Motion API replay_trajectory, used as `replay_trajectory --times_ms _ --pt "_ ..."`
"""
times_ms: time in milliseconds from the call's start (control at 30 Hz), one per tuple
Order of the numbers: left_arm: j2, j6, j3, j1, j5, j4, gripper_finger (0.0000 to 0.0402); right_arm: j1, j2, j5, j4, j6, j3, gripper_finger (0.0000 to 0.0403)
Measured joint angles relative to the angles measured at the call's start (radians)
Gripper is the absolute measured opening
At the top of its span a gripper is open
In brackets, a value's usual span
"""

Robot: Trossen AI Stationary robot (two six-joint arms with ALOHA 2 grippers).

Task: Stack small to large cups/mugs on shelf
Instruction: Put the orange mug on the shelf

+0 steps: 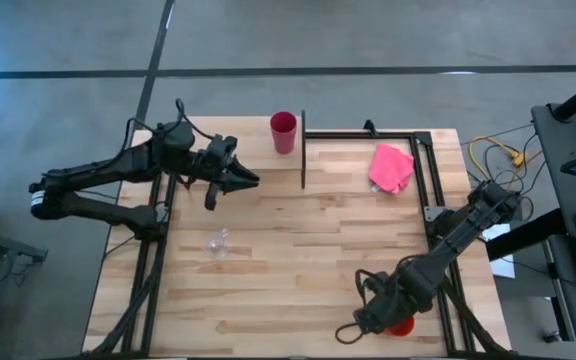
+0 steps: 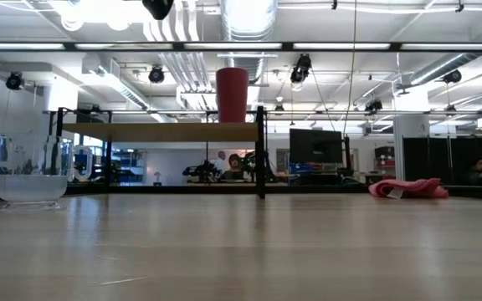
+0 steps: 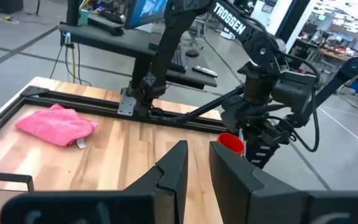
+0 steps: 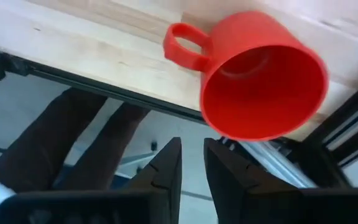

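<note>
The magenta-pink tumbler [image 1: 283, 132] stands upright on the wooden shelf board [image 2: 161, 131], next to its black end post [image 1: 303, 160]. It also shows in the low view [image 2: 232, 94]. The clear glass cup [image 1: 216, 243] stands on the tabletop, left of the middle. The red mug [image 1: 400, 326] stands at the table's near right corner, mouth up, with its handle [image 4: 182, 43] out to one side. My right gripper [image 4: 191, 146] hangs slightly open just beside the mug and holds nothing. My left gripper [image 1: 246, 179] is slightly open and empty, in the air left of the shelf post.
A pink cloth [image 1: 391, 167] lies at the far right inside a black metal frame [image 1: 423, 170]. The black edge rail [image 4: 104, 93] runs right by the mug. A person's legs [image 4: 73, 137] stand beyond the near edge. Bare planks [image 1: 308, 250] fill the table's middle.
</note>
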Motion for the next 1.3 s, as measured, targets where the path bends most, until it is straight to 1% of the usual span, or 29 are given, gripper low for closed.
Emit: replay_trajectory --times_ms 267,500,733,967,1100,1200,1300 --pt "-0.002 0.001 0.0 0.0 0.0 0.024 0.0052 0.033 0.011 0.002 0.038 0.045 -0.025 0.0063" --pt "-0.002 0.001 0.0 0.0 0.0 0.047 0.0052 0.039 0.015 0.003 0.168 0.045 -0.119 0.0063" --pt "-0.004 -0.005 0.0 0.0 0.0 0.046 0.0052 0.043 0.015 0.003 0.18 0.041 -0.182 0.0063" --pt "-0.004 -0.005 -0.001 0.0 0.0 0.095 0.0052 0.043 0.015 0.003 0.198 0.009 -0.208 0.0063" --pt "-0.004 -0.005 -0.001 0.0 0.0 0.111 0.0052 0.043 0.015 0.003 0.199 -0.035 -0.219 0.0063" --pt "-0.004 -0.005 -0.001 0.0 0.0 0.112 0.0052 0.042 0.015 0.003 0.198 -0.044 -0.231 0.0048" --pt "-0.004 -0.005 -0.001 0.0 0.0 0.112 0.0052 0.036 0.015 0.021 0.198 -0.065 -0.237 0.0017"
